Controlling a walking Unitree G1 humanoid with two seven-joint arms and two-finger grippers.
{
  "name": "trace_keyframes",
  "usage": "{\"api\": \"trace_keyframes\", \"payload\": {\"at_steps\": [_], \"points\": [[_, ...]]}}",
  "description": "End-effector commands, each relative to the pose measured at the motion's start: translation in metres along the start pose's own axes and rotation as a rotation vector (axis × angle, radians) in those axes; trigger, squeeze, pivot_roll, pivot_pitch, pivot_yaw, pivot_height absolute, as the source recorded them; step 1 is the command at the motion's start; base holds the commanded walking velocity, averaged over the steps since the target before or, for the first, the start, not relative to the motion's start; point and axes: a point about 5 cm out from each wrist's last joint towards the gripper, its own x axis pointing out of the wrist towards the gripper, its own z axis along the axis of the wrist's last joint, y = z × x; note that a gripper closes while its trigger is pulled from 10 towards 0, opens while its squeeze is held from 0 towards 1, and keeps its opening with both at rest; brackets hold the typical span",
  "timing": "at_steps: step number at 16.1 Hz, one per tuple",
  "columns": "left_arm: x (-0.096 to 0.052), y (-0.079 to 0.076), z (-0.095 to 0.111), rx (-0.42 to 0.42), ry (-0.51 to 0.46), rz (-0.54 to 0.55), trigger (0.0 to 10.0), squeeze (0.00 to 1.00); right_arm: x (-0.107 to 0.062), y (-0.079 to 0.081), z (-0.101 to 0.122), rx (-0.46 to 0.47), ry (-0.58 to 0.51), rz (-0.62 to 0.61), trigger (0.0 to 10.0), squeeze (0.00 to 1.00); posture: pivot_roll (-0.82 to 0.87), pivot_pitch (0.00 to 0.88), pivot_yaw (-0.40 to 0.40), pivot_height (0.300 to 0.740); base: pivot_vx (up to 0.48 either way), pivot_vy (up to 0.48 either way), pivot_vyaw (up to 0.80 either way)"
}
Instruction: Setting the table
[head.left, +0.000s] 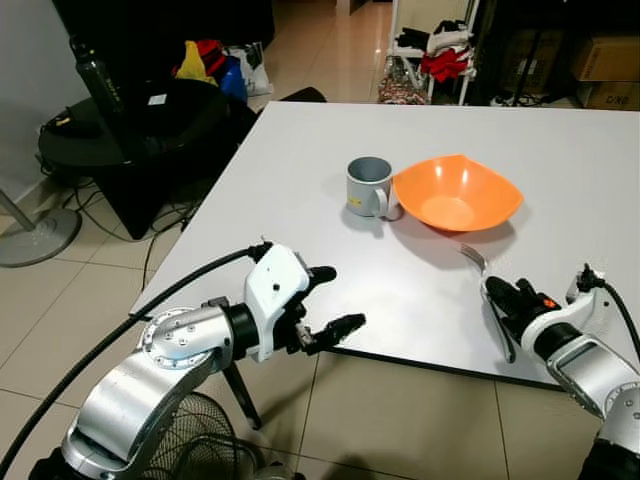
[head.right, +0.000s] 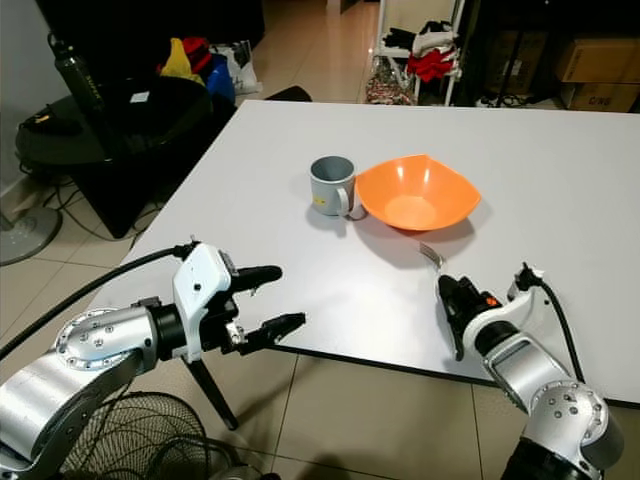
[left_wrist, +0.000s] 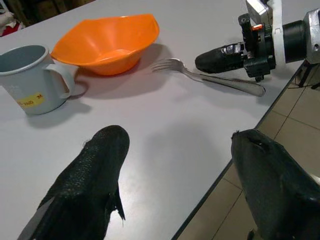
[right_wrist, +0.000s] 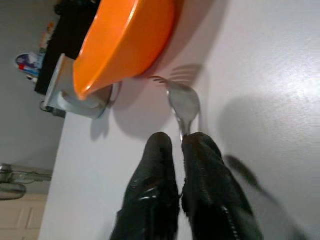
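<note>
White and smooth, the table (head.left: 300, 180) is carrying everything I am working with, so I am taking the orange bowl (head.left: 456, 192) as my landmark. It is standing near the middle of the table, and I am judging it as light plastic, stiff, not fragile, easy to push by accident. The grey mug (head.left: 368, 186) is standing upright just beside the bowl on the robot's left, touching or nearly touching its rim, the handle turned toward the bowl. It is looking like enamel or metal, so rigid and a little slippery.

The left gripper (head.left: 328, 300) is hovering at the table's near edge, well apart from the bowl, its fingers spread wide and holding nothing.

The right gripper (head.right: 450, 300) is sitting on the near side of the bowl and is closed just above the fork (left_wrist: 210, 76), holding nothing. The tines are pointing toward the bowl, close to its base. The fork is thin steel, stiff, light and slippery, so I am thinking the middle of the handle is the safe place to hold, otherwise it may be swinging between the pads.
</note>
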Motion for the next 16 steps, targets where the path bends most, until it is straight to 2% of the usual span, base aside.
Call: {"api": "trace_keyframes", "payload": {"at_steps": [1,10,11,13,16], "points": [[0.001,0.003,0.001,0.016,0.004,0.003,10.0,0.00,0.001,-0.007,-0.007,0.014,0.037,-0.045,10.0,1.00,0.08,0.000,0.120,0.740,0.000,0.000,0.00],[0.002,0.003,0.002,0.021,0.002,-0.005,10.0,0.00,-0.003,-0.008,0.002,-0.019,0.011,-0.077,10.0,1.00,0.08,0.000,0.125,0.740,0.000,0.000,0.00],[0.002,0.003,0.002,0.021,0.002,-0.005,10.0,0.00,-0.004,-0.007,0.003,-0.060,0.014,-0.087,10.0,1.00,0.08,0.000,0.124,0.740,0.000,0.000,0.00],[0.001,0.003,0.002,0.023,0.003,-0.002,10.0,0.00,-0.008,0.000,0.013,-0.227,0.000,-0.099,10.0,1.00,0.08,0.000,0.122,0.740,0.000,0.000,0.00],[0.001,0.003,0.002,0.024,0.001,0.000,10.0,0.00,-0.013,0.010,0.025,-0.306,-0.029,-0.094,10.0,1.00,0.08,0.000,0.115,0.740,0.000,0.000,0.00]]}}
